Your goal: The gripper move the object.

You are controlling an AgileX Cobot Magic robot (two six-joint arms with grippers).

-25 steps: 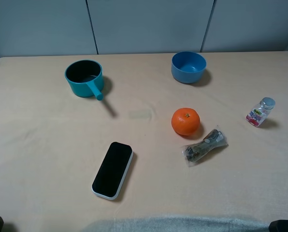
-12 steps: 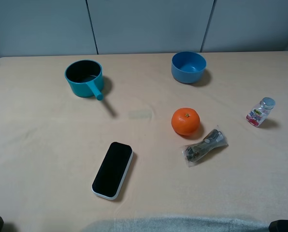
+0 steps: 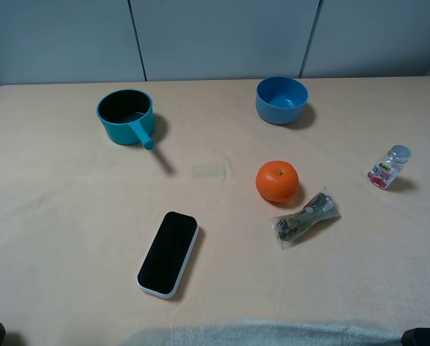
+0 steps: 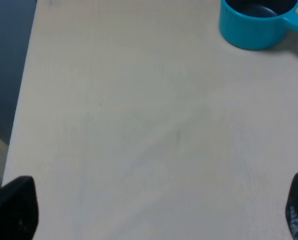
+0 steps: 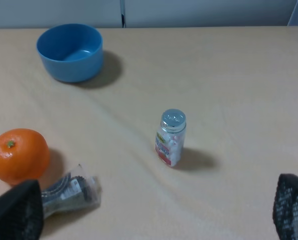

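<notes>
1. We see the object (image 3: 306, 218), a small crinkly packet, lying flat on the table (image 3: 56, 216), just beside the orange (image 3: 277, 180) and well apart from the little bottle (image 3: 389, 166).
2. Our right gripper (image 5: 149, 212) waits high above the table edge with its fingers (image 5: 16, 212) spread wide, so the packet can fit between them.
3. Our left gripper (image 4: 154, 210) is spread wide too, over bare table near the teal pot (image 4: 256, 22).
4. The packet may be touching the orange; we cannot tell for sure.
5. We think the right arm should reach, since it is closer.
</notes>
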